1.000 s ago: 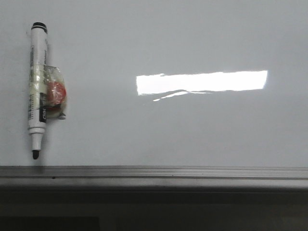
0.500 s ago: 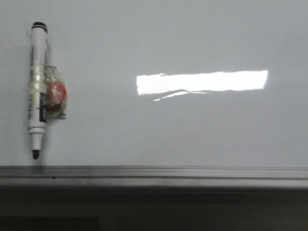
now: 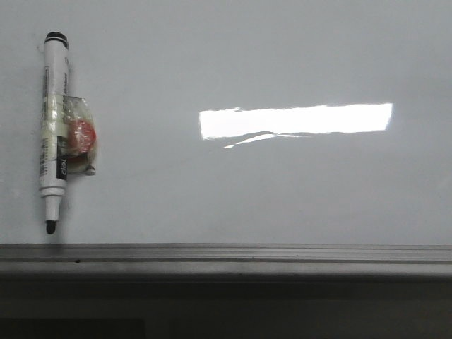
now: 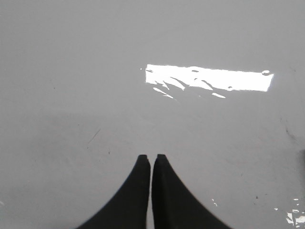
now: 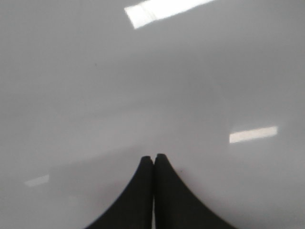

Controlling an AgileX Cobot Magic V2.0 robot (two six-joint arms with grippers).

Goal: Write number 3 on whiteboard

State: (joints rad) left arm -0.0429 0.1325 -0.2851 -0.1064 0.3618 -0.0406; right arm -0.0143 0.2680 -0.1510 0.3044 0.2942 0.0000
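At the far left of the front view we see a marker pen [image 3: 54, 131] lying flat on the whiteboard [image 3: 282, 191], its black cap end pointing away from us and its dark uncapped tip toward the grey metal ledge [image 3: 226, 253], just short of touching it. Stuck to the pen's right side, about halfway along the barrel, is a crumpled wad of clear tape [image 3: 76, 138] with a red blob inside it (we cannot tell what the red piece is).

Moving right, the board is a plain, glossy pale grey surface, and we find no marker line on it anywhere: the number 3 is not drawn on any part of the board that we can see. Right of centre a bright rectangular light reflection [image 3: 296, 121] stretches across the surface, with a thin wavy streak just below its left part. The ledge runs the full width along the near edge of the board, and below it everything is dark.

Neither arm appears in the front view. In the left wrist view the left gripper [image 4: 151, 158] hangs over bare board, its two black fingers pressed nearly together with nothing between them. In the right wrist view the right gripper [image 5: 153, 157] is likewise clenched on nothing, fingers meeting tip to tip above the blank surface.
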